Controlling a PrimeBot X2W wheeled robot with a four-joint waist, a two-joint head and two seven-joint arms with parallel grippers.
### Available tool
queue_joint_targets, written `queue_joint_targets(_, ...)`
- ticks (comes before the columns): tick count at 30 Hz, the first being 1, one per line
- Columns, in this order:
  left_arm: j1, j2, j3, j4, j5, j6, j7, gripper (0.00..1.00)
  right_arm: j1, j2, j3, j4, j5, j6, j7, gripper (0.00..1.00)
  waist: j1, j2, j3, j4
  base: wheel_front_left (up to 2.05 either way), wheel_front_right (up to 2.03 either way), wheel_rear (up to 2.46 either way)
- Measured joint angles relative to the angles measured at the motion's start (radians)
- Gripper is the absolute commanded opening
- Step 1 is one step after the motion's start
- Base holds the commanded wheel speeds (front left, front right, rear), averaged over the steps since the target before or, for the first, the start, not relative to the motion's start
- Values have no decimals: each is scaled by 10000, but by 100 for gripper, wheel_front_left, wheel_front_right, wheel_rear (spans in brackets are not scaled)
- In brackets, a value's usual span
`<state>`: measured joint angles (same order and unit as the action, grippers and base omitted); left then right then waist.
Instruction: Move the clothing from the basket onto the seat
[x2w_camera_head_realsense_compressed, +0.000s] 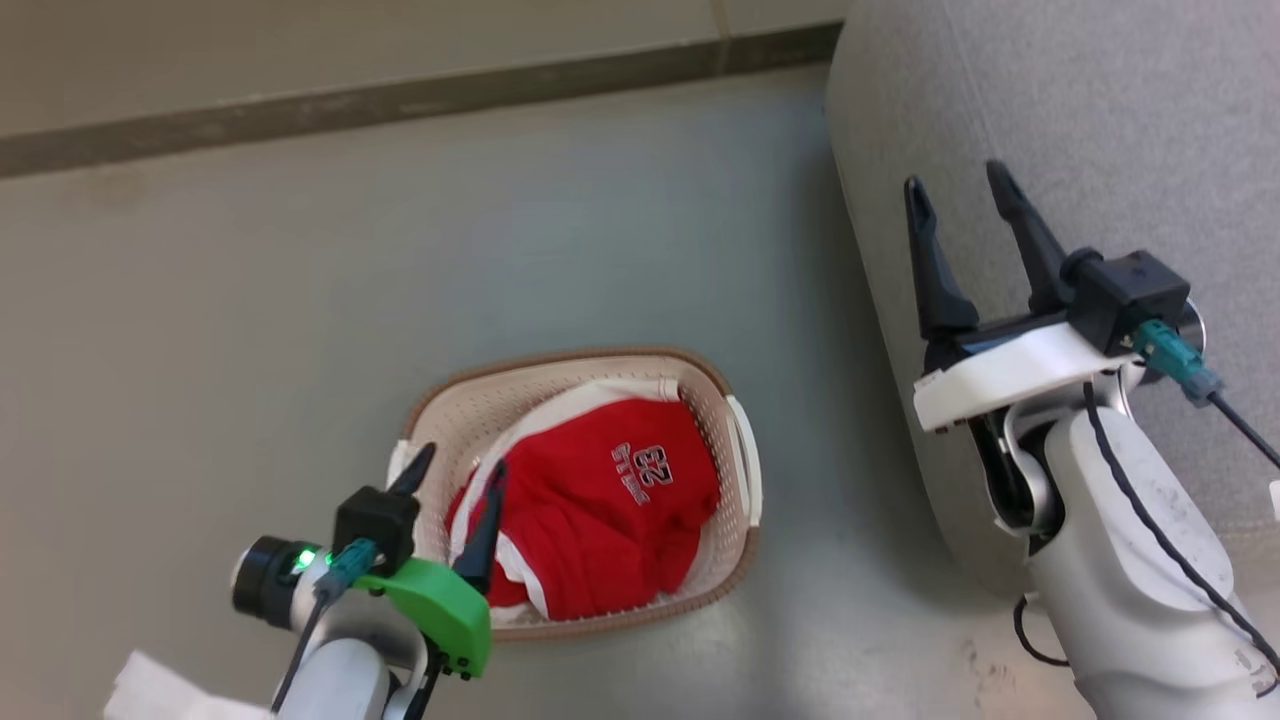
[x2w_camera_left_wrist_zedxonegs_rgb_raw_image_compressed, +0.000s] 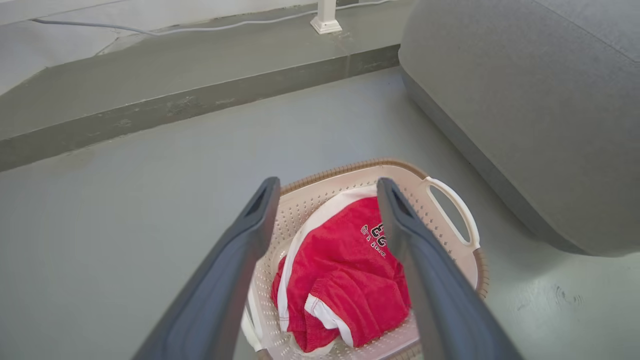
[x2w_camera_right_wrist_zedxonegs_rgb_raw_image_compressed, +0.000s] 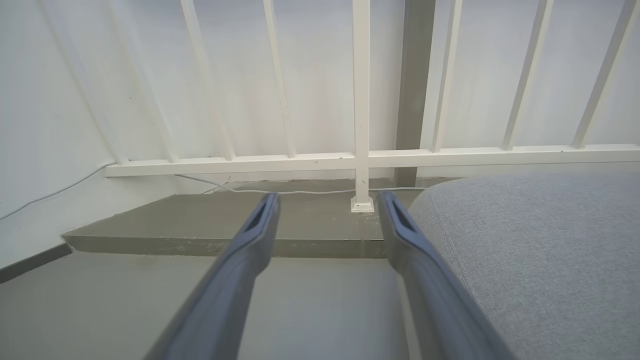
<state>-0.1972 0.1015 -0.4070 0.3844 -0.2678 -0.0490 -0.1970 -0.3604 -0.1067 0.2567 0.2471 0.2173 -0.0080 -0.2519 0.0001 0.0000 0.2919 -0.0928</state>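
The red clothing (x2w_camera_head_realsense_compressed: 600, 510) with white trim and a black "23" lies bunched inside the cream perforated basket (x2w_camera_head_realsense_compressed: 725, 395) on the floor. From the left wrist, the clothing (x2w_camera_left_wrist_zedxonegs_rgb_raw_image_compressed: 345, 280) and basket (x2w_camera_left_wrist_zedxonegs_rgb_raw_image_compressed: 450, 210) sit straight ahead. My left gripper (x2w_camera_head_realsense_compressed: 458, 472) hovers open over the basket's left end, well above the fabric, holding nothing. The grey seat (x2w_camera_head_realsense_compressed: 1100, 110) fills the upper right. My right gripper (x2w_camera_head_realsense_compressed: 960, 185) stands open and empty over the seat's left edge. The right wrist view shows the seat (x2w_camera_right_wrist_zedxonegs_rgb_raw_image_compressed: 540, 250) beside its fingers.
A raised dark concrete step (x2w_camera_head_realsense_compressed: 400, 100) runs along the far side of the grey floor. A white railing (x2w_camera_right_wrist_zedxonegs_rgb_raw_image_compressed: 361, 150) and a thin white cable (x2w_camera_left_wrist_zedxonegs_rgb_raw_image_compressed: 150, 30) stand beyond it. Something white (x2w_camera_head_realsense_compressed: 150, 690) lies at the lower left.
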Motion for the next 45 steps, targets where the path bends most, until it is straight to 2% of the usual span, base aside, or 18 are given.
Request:
queue_joint_targets(11, -1074, -188, -782, 1519, 479, -311, 732, 100, -473, 138, -33, -892, -163, -27, -31, 100, 0, 0, 1534, -527, 0, 0, 0)
queue_joint_targets(25, -3014, -213, -767, 3223, 685, -378, 1546, 100, -880, 313, -42, -1954, -263, -215, -31, 100, 1, 0, 3552, -1078, 0, 0, 0)
queue_joint_targets(32, -4154, -69, -1047, 3730, 1337, -378, 1850, 100, -1108, 384, -25, -2378, -261, -217, -33, 100, 1, 0, 4567, -1273, 0, 0, 0)
queue_joint_targets(33, -4435, 84, -1154, 3868, 1615, -378, 1916, 100, -1216, 412, 21, -2495, -261, -217, -33, 100, 1, 0, 4858, -1328, 0, 0, 0)
queue_joint_targets(41, -5175, 416, -1338, 4567, 1893, -387, 2054, 100, -1651, 447, 31, -2847, -245, -267, -35, 100, 1, 0, 5920, -1561, 0, 0, 0)
queue_joint_targets(45, -5398, 554, -1749, 5007, 2420, -424, 2167, 100, -1692, 458, 50, -2907, -238, -288, -40, 100, 0, 0, 6316, -1675, 0, 0, 0)
